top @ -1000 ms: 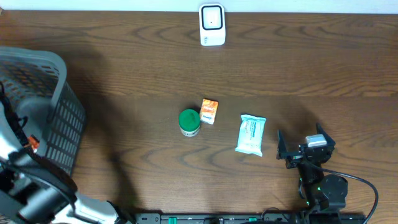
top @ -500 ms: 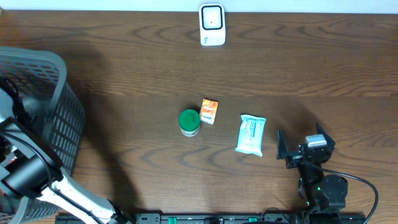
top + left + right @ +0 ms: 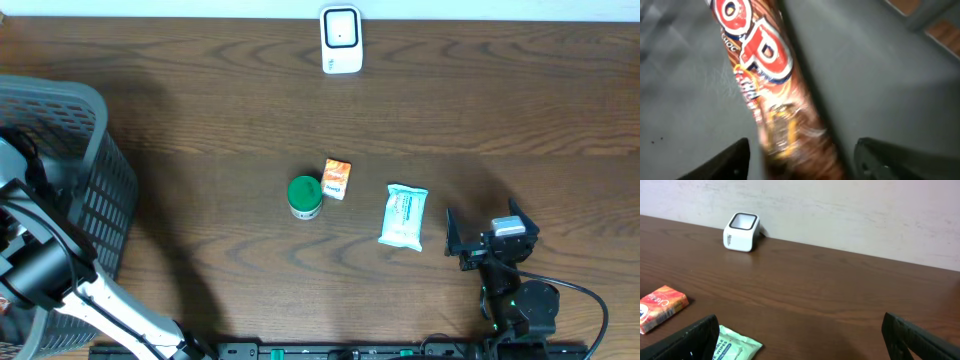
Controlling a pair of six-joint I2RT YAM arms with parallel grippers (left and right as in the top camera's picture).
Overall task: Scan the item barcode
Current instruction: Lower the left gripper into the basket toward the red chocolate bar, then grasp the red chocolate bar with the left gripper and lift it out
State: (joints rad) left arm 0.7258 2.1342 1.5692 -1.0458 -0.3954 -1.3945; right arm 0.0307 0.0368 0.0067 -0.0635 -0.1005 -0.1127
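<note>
In the left wrist view a long brown snack packet (image 3: 757,60) with red and white lettering lies on the grey floor of the basket. My left gripper (image 3: 801,157) is down over its near end, one dark finger (image 3: 735,160) on each side. A narrow gap shows on both sides, so the jaws stand open around the packet. The view is blurred. The white barcode scanner (image 3: 341,40) stands at the table's far edge, also in the right wrist view as the scanner (image 3: 741,232). My right gripper (image 3: 487,240) rests open at the front right, nothing between its fingers.
The grey slatted basket (image 3: 95,180) fills the left side, with my left arm (image 3: 40,270) reaching into it. A green-lidded tub (image 3: 305,197), a small orange box (image 3: 337,179) and a pale wipes pack (image 3: 404,216) lie mid-table.
My left arm has shifted inside the basket, moving down. The right arm and the table items have not moved.
</note>
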